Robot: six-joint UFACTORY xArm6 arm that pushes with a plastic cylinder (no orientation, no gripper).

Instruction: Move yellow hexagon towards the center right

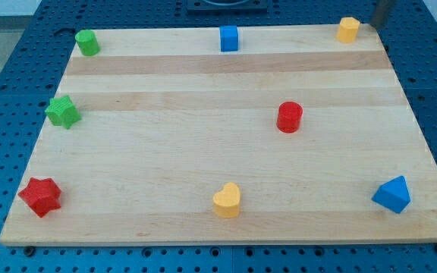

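The yellow hexagon (347,29) sits at the top right corner of the wooden board (203,152). My tip (375,23) shows as a dark rod end at the view's top right. It is just right of the yellow hexagon, near the board's top right corner, with a small gap between them.
A blue cube (228,38) sits at top centre and a green cylinder (87,42) at top left. A green star (63,112) is at left, a red cylinder (289,117) right of centre. A red star (40,196), a yellow heart (227,200) and a blue triangular block (392,194) sit along the bottom.
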